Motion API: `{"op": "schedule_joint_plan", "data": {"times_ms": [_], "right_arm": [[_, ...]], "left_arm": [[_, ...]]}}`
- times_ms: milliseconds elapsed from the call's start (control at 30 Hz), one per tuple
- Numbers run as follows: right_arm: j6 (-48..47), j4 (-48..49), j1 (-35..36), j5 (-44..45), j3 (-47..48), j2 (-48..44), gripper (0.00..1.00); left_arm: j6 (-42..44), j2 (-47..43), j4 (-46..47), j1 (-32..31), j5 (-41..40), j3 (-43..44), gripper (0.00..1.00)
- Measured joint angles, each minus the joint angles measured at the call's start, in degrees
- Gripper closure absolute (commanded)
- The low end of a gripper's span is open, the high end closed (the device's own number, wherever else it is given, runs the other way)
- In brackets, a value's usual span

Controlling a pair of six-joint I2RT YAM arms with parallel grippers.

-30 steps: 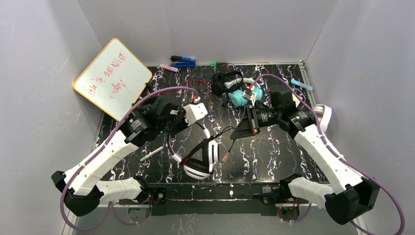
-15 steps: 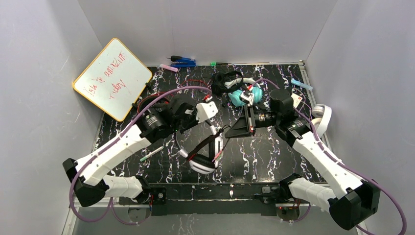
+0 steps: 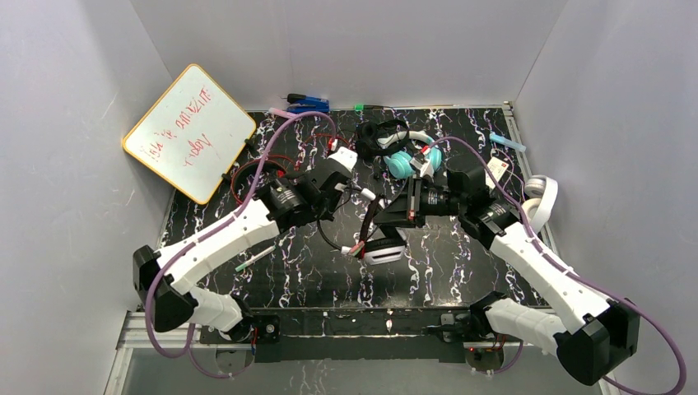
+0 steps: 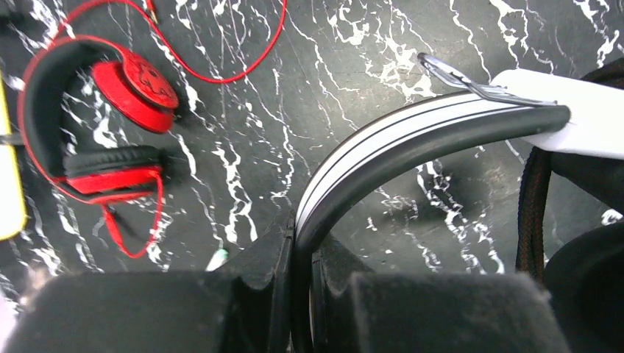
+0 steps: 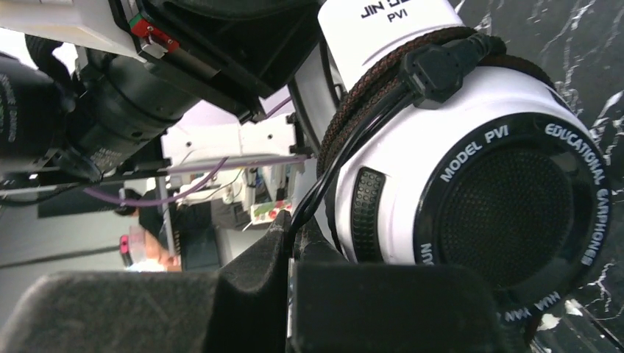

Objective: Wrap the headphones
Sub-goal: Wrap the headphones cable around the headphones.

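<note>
The white-and-black headphones [image 3: 384, 251] hang above the middle of the mat between both arms. My left gripper [image 4: 302, 254] is shut on their striped headband [image 4: 412, 136]. My right gripper [image 5: 305, 232] is shut on their thin black cord [image 5: 313, 198], right beside the white cup [image 5: 500, 198]; a brown braided cord [image 5: 353, 125] lies wound above that cup. In the top view the left gripper [image 3: 355, 194] and right gripper [image 3: 383, 216] nearly meet. Red headphones [image 4: 96, 125] lie on the mat. Teal headphones [image 3: 403, 163] and small black headphones [image 3: 379, 136] sit at the back, and all-white headphones [image 3: 539, 197] are at the right edge.
A whiteboard [image 3: 189, 132] leans at the back left. A blue tool [image 3: 306, 103] and a pink marker [image 3: 284, 113] lie along the back edge, and a light blue marker [image 3: 506, 141] at the back right. A green-tipped pen [image 3: 253, 257] lies near the left arm.
Both arms have swung toward the middle. The left gripper has carried the white-and-black headphones rightward and farther back; the right gripper has moved left to meet them.
</note>
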Motion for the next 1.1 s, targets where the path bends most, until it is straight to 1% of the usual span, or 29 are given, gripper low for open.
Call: {"op": "schedule_joint_plan", "data": {"times_ms": [100, 233, 333, 433, 533, 600, 767, 933, 1100], "right_arm": [[-0.72, -0.76, 1.95, 5.49, 0.00, 0.50, 0.99], [-2.56, -2.47, 5.92, 14.03, 0.13, 3.06, 0.99], [-4.28, -3.89, 9.07, 20.63, 0.37, 6.05, 0.96], [-6.19, -5.29, 11.76, 26.49, 1.86, 8.96, 0.89], [-8.39, -6.51, 14.56, 32.17, 4.59, 12.22, 0.86], [-9.88, -6.99, 16.17, 35.85, 6.01, 13.90, 0.87], [-12.85, -9.75, 20.76, 46.29, 8.41, 16.85, 0.93], [-14.40, -11.08, 24.11, 56.46, 8.70, 18.60, 0.98], [-14.67, -9.18, 24.83, 63.41, 7.13, 18.23, 0.99]], "left_arm": [[-7.04, 2.14, -0.52, -0.26, -0.94, 0.00, 1.00], [-13.90, 5.09, -2.16, -0.46, -1.20, 0.00, 1.00], [-17.42, 7.08, -3.91, -0.50, -1.18, 0.00, 1.00], [-19.58, 7.65, -5.11, -0.48, -1.55, 0.00, 1.00], [-21.29, 7.63, -5.29, -0.48, -2.01, 0.00, 1.00], [-22.16, 7.61, -5.20, -0.42, -2.32, -0.22, 1.00], [-23.76, 7.56, -3.98, -0.26, -2.10, -1.81, 1.00], [-25.00, 7.56, -2.29, -0.22, 0.24, -3.10, 1.00], [-27.30, 7.56, 0.04, -0.20, 4.22, -3.10, 1.00]]}}
